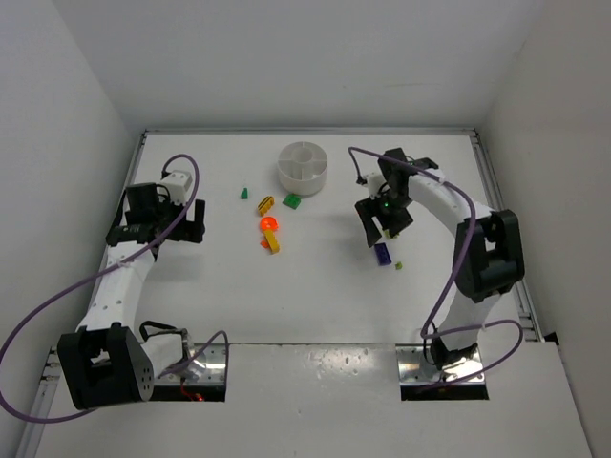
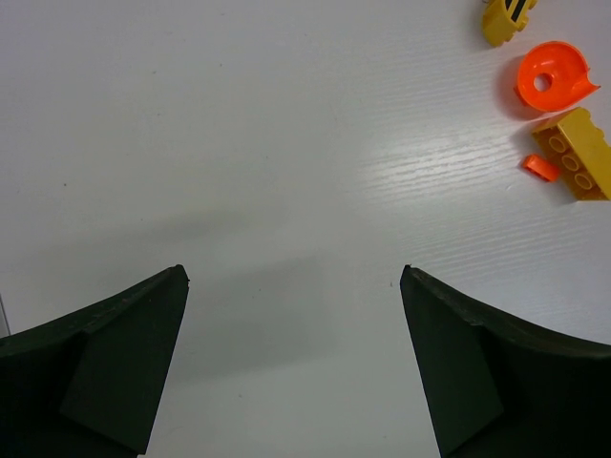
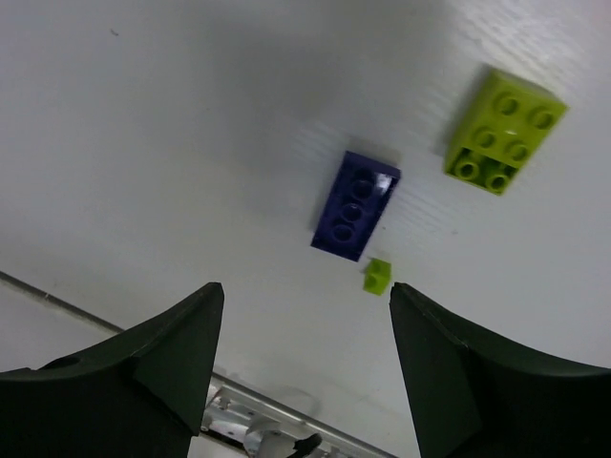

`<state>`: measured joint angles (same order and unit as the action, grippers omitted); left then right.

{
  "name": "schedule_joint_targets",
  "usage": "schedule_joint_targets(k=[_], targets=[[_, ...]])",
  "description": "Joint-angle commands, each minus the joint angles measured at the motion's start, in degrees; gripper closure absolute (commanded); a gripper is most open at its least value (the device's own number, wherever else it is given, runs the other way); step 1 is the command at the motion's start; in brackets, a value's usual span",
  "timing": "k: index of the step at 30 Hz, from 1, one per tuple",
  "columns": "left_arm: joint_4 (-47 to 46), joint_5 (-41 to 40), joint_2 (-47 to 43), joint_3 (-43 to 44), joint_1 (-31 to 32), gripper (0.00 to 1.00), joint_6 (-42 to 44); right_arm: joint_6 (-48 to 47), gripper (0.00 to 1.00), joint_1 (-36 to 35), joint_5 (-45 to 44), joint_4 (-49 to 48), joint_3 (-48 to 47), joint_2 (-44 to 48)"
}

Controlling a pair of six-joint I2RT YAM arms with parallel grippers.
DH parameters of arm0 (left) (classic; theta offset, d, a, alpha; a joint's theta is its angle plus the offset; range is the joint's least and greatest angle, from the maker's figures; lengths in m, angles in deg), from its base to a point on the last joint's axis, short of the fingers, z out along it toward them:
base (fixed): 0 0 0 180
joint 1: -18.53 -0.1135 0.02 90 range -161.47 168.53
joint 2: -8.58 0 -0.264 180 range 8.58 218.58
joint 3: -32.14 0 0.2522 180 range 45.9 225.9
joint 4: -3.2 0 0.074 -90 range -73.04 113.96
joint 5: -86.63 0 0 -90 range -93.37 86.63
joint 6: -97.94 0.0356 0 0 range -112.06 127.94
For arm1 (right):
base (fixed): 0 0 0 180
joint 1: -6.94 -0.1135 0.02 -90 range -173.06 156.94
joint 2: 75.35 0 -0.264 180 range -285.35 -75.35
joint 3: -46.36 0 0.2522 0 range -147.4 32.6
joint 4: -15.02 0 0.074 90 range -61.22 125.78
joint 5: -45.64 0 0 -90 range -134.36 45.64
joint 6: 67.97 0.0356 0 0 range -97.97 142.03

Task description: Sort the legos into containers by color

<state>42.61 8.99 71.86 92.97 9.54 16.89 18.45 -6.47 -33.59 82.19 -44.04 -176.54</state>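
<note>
The round white divided dish (image 1: 304, 164) stands at the back centre. To its left lie a small green bit (image 1: 244, 193), a yellow-black piece (image 1: 265, 202), a green brick (image 1: 291, 200), an orange round piece (image 1: 269, 224) and a yellow brick (image 1: 274, 242). My left gripper (image 1: 199, 223) is open and empty, left of this group. In the left wrist view the gripper (image 2: 293, 275) faces bare table, with the orange round piece (image 2: 549, 84), the yellow brick (image 2: 582, 153) and a tiny orange bit (image 2: 540, 167) at the upper right. My right gripper (image 1: 385, 229) is open above a purple brick (image 3: 355, 204), a lime brick (image 3: 504, 132) and a tiny lime bit (image 3: 378, 276).
White walls close in the table on the left, back and right. A metal rail (image 1: 506, 239) runs along the right edge and the one at the front edge shows in the right wrist view (image 3: 248, 410). Purple cables loop from both arms.
</note>
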Motion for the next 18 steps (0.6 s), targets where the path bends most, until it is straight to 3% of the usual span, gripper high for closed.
schedule_joint_targets(k=[1, 7, 18], targets=[[-1.30, -0.14, -0.09, -0.14, -0.50, 0.00, -0.51, 3.22, 0.29, -2.32, -3.72, 1.36, -2.46, -2.43], [-1.83, -0.67, -0.09, -0.66, -0.50, 0.00, -1.04, 5.24, 0.25, -4.17, -8.04, -0.32, -1.67, -6.12], [-2.36, -1.20, 1.05, -0.66, -0.50, 0.00, -1.04, 7.00, 0.27, -5.22, -9.89, -0.94, -4.30, -12.54]])
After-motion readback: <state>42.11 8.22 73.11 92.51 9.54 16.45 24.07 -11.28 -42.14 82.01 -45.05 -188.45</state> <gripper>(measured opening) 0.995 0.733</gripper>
